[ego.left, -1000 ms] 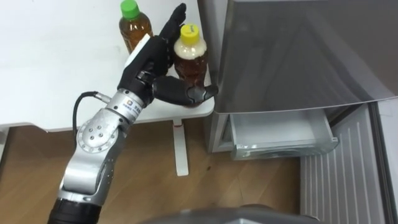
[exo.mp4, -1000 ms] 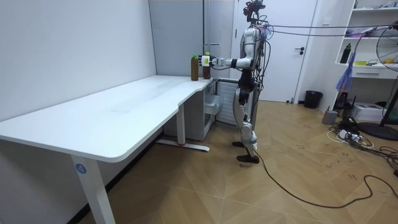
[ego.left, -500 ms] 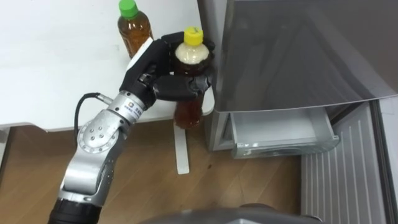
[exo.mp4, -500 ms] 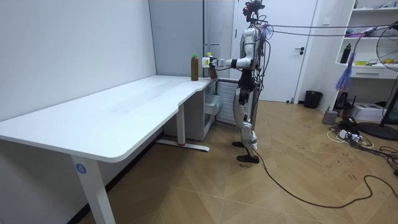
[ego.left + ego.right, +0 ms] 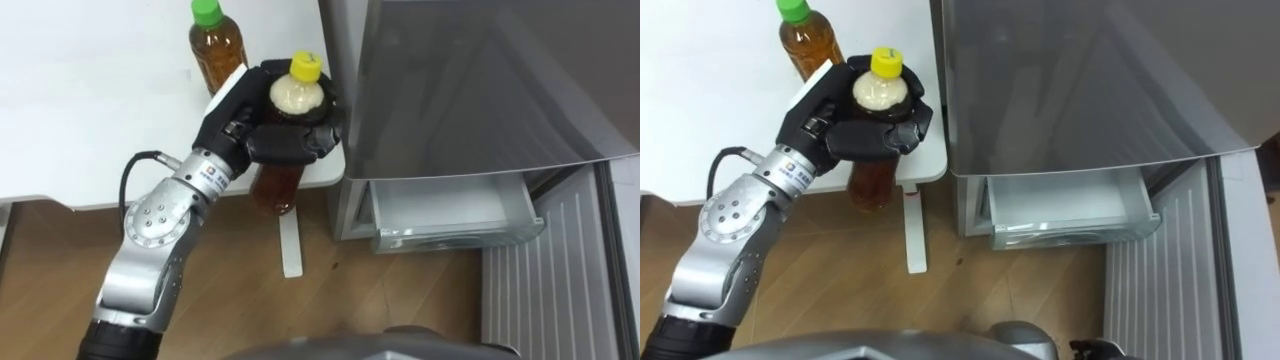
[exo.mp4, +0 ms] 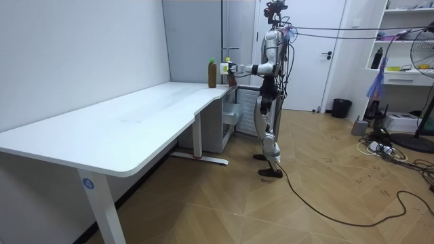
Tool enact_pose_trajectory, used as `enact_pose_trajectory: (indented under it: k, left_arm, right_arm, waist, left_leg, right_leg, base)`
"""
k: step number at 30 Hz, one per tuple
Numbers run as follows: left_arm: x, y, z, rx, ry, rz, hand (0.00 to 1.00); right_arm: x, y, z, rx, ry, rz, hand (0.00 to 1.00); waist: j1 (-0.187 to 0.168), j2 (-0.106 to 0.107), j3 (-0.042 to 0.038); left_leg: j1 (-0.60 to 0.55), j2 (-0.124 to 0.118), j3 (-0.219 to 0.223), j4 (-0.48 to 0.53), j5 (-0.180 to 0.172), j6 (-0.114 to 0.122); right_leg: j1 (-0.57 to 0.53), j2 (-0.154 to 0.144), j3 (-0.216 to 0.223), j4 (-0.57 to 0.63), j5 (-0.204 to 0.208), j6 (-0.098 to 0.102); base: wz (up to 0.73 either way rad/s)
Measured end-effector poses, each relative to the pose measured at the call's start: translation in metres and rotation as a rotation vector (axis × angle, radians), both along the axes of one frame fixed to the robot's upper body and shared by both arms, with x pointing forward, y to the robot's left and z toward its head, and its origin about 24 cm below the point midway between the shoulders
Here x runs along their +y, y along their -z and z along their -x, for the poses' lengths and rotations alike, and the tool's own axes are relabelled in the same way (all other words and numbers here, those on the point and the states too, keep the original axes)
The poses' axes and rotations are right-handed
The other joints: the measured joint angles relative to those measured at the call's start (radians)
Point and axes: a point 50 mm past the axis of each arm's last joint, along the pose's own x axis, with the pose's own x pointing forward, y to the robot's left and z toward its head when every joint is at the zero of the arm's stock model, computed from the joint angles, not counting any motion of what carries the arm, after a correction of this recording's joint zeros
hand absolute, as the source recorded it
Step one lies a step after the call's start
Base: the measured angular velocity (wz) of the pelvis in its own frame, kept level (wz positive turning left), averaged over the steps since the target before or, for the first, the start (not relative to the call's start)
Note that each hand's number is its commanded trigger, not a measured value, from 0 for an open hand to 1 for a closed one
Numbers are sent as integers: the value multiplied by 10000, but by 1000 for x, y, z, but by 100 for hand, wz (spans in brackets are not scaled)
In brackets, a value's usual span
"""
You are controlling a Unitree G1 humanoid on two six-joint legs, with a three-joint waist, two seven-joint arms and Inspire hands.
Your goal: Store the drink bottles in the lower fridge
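Note:
A brown drink bottle with a yellow cap [image 5: 276, 186] hangs tilted past the front edge of the white table [image 5: 90, 120]. My left hand [image 5: 262, 128] is shut round its upper body from the side, with its lower body showing below the hand against the floor. A second brown bottle with a green cap [image 5: 216, 45] stands upright on the table just behind the hand. The grey fridge [image 5: 480, 80] stands right of the table, and its lower drawer [image 5: 450, 212] is pulled out. In the room view I stand before the fridge, my left arm stretched toward the table corner [image 6: 226, 68].
The table's white leg [image 5: 290, 240] stands on the wood floor below the held bottle. The fridge's upper door overhangs the pulled-out drawer. A ribbed grey panel [image 5: 540, 280] lies right of the drawer.
My left hand's fingers have curled round the yellow-capped bottle. The bottle has left the table top and come toward me, past the table edge, tilting.

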Motion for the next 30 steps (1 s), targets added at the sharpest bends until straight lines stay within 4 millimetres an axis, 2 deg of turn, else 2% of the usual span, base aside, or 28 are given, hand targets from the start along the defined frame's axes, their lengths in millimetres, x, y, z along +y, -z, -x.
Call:
enact_pose_trajectory:
  k: [10, 18, 23, 30]
  left_arm:
    - [1, -1, -1, -66, -183, -31, 100]
    - [-4, -8, -2, -337, -109, 206, 100]
    - [-20, -4, 2, -144, 563, 203, 100]
    - [-42, 1, 10, 107, 1908, 317, 100]
  right_arm:
    - [0, 0, 0, -56, 250, -74, 0]
    - [1, 0, -3, -131, 427, -77, 0]
    - [1, -1, -16, -542, 48, 242, 0]
    - [3, -4, -34, -947, -888, 479, 0]
  waist:
    - [2, 57, -35]
    - [-25, 11, -7]
    - [31, -72, 37]
    - [29, -101, 19]
  left_leg:
    - [-13, 1, 3, 13, 0, 0]
    - [-1, 10, 1, 3, 0, 0]
    - [-64, -2, 1, 3, 0, 0]
    - [-224, 17, 1, 6, 3, 3]
  right_leg:
    - [6, -9, -39, 1, 0, 0]
    - [23, -6, -36, -12, 9, -7]
    - [-31, -9, -32, -26, 24, -1]
    - [-192, 15, -32, -48, 77, -6]
  base:
    - [0]
    - [0]
    - [0]
    - [0]
